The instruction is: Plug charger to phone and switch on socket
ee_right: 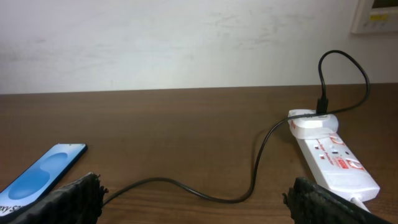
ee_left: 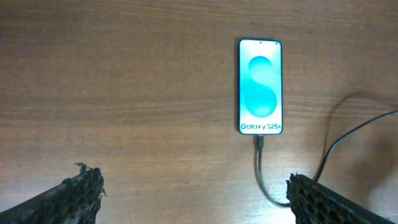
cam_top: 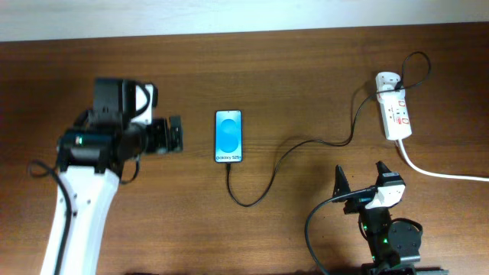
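Observation:
The phone (cam_top: 228, 136) lies flat mid-table, blue screen lit, and shows in the left wrist view (ee_left: 260, 86) and the right wrist view (ee_right: 40, 170). The thin black charger cable (cam_top: 290, 153) runs from a white adapter (cam_top: 388, 80) on the socket (cam_top: 396, 113) to the phone's near end, where its tip (ee_left: 260, 140) sits in the port. My left gripper (cam_top: 176, 135) is open and empty, left of the phone. My right gripper (cam_top: 361, 181) is open and empty near the front edge, below the socket (ee_right: 333, 160).
The socket's thick white cord (cam_top: 443, 173) runs off the right edge. A pale wall (cam_top: 229, 15) borders the far side of the table. The cable loops on the wood (ee_right: 205, 193) between phone and socket.

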Motion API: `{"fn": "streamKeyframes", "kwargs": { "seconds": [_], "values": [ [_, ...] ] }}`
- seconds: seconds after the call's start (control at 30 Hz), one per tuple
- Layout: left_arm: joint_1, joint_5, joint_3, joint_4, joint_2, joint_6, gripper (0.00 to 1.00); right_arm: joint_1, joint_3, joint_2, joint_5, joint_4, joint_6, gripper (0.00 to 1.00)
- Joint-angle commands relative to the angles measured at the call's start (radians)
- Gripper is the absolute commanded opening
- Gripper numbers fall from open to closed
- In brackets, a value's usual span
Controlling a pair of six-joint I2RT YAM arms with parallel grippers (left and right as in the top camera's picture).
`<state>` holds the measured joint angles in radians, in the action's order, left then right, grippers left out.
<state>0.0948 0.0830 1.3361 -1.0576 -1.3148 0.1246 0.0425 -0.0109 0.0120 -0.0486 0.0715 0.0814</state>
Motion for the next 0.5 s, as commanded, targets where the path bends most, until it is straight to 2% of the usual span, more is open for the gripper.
{"fn": "streamKeyframes", "kwargs": {
  "seconds": [0.0, 0.13, 0.2, 0.47],
  "values": [
    [0.0, -0.028, -0.094, 0.016, 0.16, -0.01, 0.99, -0.005, 0.005, -0.009, 0.006, 0.007, 0.001, 0.98],
    [0.0, -0.028, -0.31, 0.116, 0.417, -0.013, 0.99, -0.005, 0.005, -0.009, 0.006, 0.007, 0.001, 0.98],
    [0.0, -0.028, -0.392, 0.161, 0.478, -0.016, 0.99, -0.005, 0.005, -0.009, 0.006, 0.007, 0.001, 0.98],
    [-0.024, -0.001, -0.797, 0.574, 0.75, -0.05, 0.99, -0.005, 0.005, -0.009, 0.006, 0.007, 0.001, 0.98]
  ]
}}
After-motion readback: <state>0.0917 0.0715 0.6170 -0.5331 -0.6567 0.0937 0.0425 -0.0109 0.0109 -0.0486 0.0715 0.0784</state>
